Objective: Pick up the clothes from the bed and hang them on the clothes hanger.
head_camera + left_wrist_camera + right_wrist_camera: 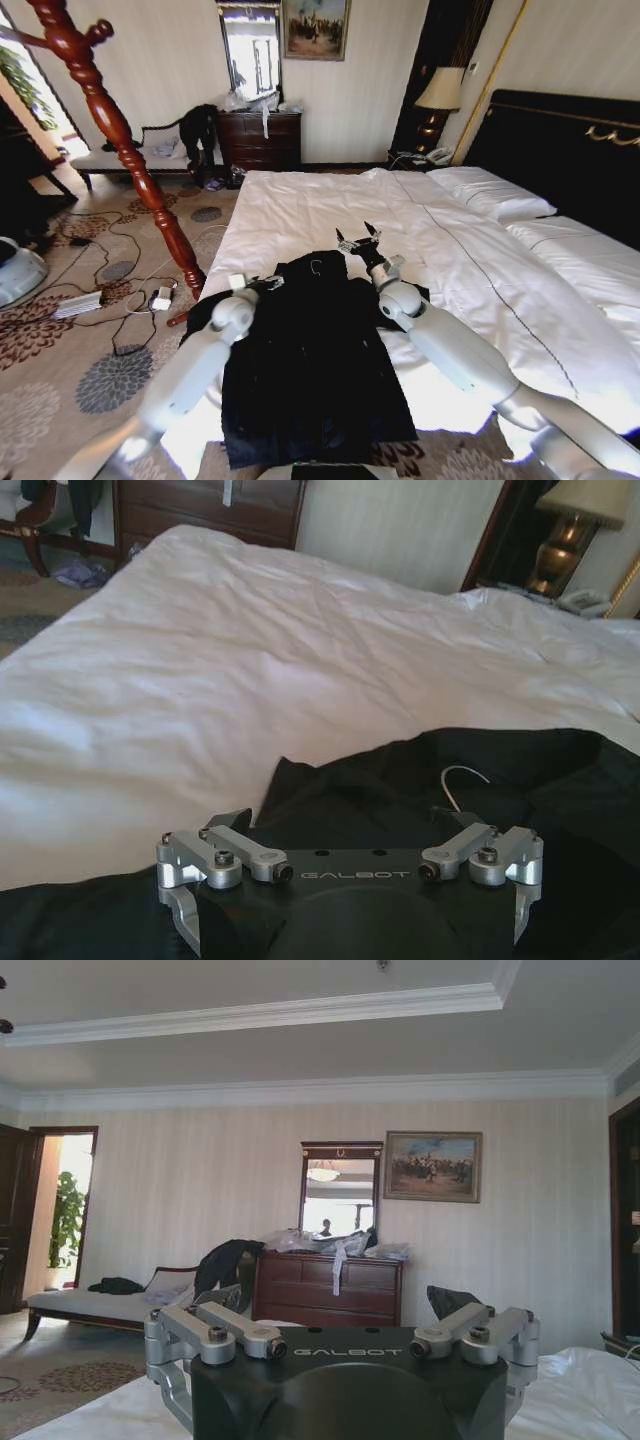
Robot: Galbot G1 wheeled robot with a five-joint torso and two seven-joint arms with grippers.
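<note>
The clothes (310, 350), one large black garment, lie spread flat over the foot of the bed (330, 205), whose duvet is white. My left gripper (262, 284) hovers low at the garment's upper left edge. In the left wrist view this left gripper (338, 825) is open just above the clothes (420, 770), and a thin pale loop (465, 775) rests on the fabric. My right gripper (358, 238) is raised above the collar end and open, empty. In the right wrist view the right gripper (338, 1305) faces the far wall. The clothes hanger's hook shows at the collar.
A tall reddish wooden coat stand (120, 130) leans through the left of the head view, with cables and a power strip (80, 303) on the carpet beside it. A dark dresser (260, 138), a chaise (130, 155) and a bedside lamp (440, 90) line the far wall.
</note>
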